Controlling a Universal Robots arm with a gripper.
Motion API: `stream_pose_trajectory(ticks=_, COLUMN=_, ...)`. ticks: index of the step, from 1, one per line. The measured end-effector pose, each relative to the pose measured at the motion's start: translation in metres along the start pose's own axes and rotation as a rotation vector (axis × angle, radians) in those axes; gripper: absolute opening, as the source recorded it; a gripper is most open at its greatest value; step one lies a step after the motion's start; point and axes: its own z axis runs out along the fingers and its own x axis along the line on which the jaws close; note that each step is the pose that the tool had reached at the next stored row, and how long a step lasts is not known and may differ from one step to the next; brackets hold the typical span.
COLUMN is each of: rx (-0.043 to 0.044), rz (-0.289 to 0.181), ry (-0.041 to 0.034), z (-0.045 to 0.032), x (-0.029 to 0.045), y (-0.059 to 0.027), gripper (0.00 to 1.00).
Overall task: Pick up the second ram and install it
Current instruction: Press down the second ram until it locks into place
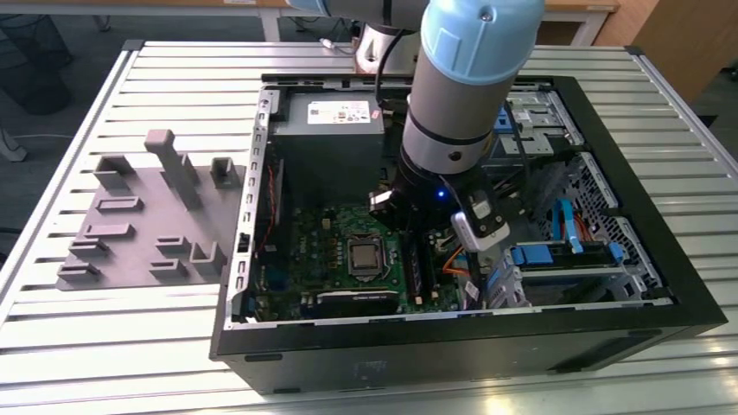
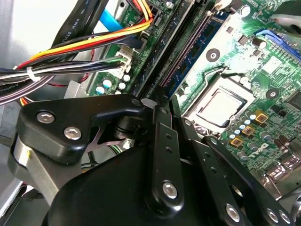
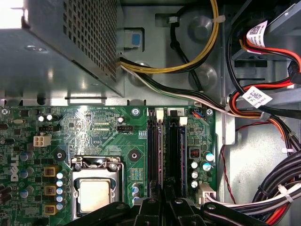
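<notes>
Gripper (image 1: 423,235) sits low inside the open computer case (image 1: 461,339), hanging straight down from the arm (image 1: 461,78). The arm comes in from the far edge of the bench (image 1: 116,346) and drops almost vertically over the green motherboard (image 1: 334,232). Its wrist stands just to the exterior view's right of the processor socket (image 1: 366,257), with the grey power supply (image 1: 328,130) beyond it.

In both wrist views the gripper (image 3: 164,195) (image 2: 155,106) is lined up along the black memory slots, right over their near end. In the first wrist view the processor socket (image 3: 96,193) lies on one side and bundled cables (image 3: 282,183) on the other. The gripper is closed.

The second ram (image 2: 201,48) shows in the second wrist view as a thin blue strip standing on edge in one of the slots. It runs away from the gripper, beside the processor socket (image 2: 221,106). I cannot tell whether the gripper touches it.

Red, yellow and black cables (image 2: 70,52) cross the case wall next to the slots. On the bench, well apart at the exterior view's left, lies the grey tray (image 1: 138,216) with its upright blocks.
</notes>
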Motion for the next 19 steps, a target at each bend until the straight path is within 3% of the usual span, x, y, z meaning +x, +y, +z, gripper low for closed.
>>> stream_pose_trajectory(ticks=7, rx=-0.0001, rz=0.0, ry=-0.0001, z=0.0002, x=0.0, y=0.0, gripper=0.14)
stream_pose_trajectory(ticks=9, rx=-0.0001, rz=0.0, ry=0.0, z=0.0002, x=0.0, y=0.0, gripper=0.15)
stream_pose_trajectory(ticks=10, rx=0.0, rz=0.0, ry=0.0, z=0.0002, x=0.0, y=0.0, gripper=0.21)
stream_pose_trajectory(ticks=14, rx=-0.0001, rz=0.0, ry=-0.0001, z=-0.0001, x=0.0, y=0.0, gripper=0.21)
stream_pose_trajectory(ticks=19, rx=-0.0001, rz=0.0, ry=0.0, z=-0.0101, x=0.0002, y=0.0003, gripper=0.21)
